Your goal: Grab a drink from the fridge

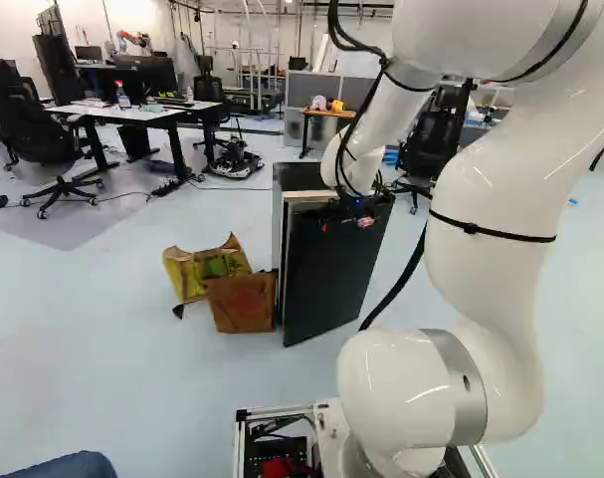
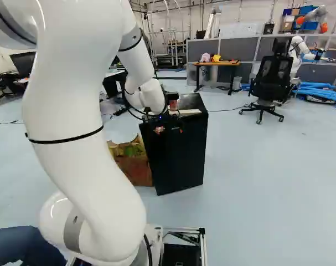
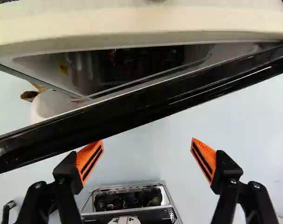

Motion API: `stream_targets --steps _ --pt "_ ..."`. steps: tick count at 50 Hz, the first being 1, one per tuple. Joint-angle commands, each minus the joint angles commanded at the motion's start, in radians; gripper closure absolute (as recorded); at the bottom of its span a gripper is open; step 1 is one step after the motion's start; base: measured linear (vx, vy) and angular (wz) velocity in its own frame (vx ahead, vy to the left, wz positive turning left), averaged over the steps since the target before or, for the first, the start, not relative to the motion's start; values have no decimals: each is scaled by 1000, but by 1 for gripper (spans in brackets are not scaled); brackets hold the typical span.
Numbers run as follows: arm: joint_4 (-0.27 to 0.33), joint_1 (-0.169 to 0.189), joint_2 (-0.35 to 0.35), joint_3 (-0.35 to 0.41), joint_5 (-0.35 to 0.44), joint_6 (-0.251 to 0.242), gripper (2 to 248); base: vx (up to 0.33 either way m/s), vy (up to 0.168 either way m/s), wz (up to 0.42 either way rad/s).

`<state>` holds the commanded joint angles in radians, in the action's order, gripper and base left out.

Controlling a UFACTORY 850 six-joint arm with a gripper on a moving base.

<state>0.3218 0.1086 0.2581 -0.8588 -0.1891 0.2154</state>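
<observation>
left base: black fridge (image 1: pixel 326 274) right beside the brown bag (image 1: pixel 242 304) | right base: gripper (image 2: pixel 169 130) up by the fridge's top front | wrist: fingers spread wide (yep, grasping nothing), fridge door (image 3: pixel 146 105) ajar just ahead

Box (image 1: pixel 240 305) just left of the fridge (image 2: pixel 179 155), table (image 2: pixel 218 63) well behind, office chair (image 2: pixel 272 80) behind to the right

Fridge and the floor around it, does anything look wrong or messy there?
The fridge door stands ajar, though fetching a drink could explain that. On the floor beside it, the yellow package and brown package look crumpled and untidy. I see no spill.
</observation>
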Motion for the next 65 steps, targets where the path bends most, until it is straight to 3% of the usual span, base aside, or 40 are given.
stream_targets --steps 41,65 --pt "24 -28 75 -93 46 0 3 0 0 0" --pt "27 -29 76 -95 95 0 3 0 0 0"
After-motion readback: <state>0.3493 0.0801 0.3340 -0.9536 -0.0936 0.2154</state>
